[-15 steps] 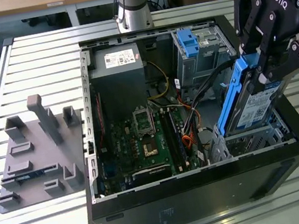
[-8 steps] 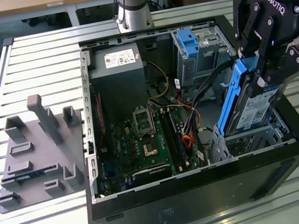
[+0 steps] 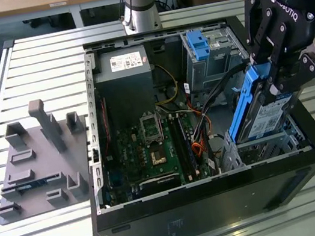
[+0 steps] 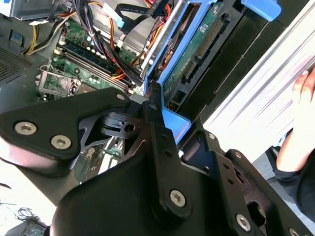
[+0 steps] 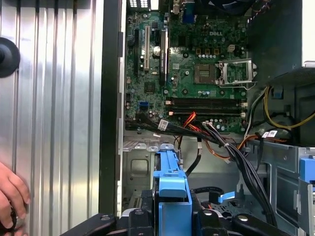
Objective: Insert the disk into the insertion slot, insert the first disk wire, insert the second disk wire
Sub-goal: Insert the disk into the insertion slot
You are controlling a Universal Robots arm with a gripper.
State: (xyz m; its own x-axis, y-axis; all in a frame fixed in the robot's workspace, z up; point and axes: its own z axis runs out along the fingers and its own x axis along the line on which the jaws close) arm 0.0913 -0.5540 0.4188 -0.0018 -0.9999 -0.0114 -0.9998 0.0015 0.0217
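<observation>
Gripper (image 3: pixel 271 76) clenched on disk (image 3: pixel 265 118) at its blue-framed edges; likely rigid, dense, shock-sensitive (plastic may flex); tilted over insertion slot (image 3: pixel 263 148).

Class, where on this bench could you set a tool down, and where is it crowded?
Free: slatted table beyond the grey fixture plate, and the strip before the computer case. Crowded: inside, cables beside the disk in the gripper.

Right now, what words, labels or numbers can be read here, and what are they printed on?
None reads surely enough to quote.
White label on the power supply: too small.
White label on the disk, held in the claw: too small.
White lettering on the motherboard: too small.
Tags on the cables: too small.
</observation>
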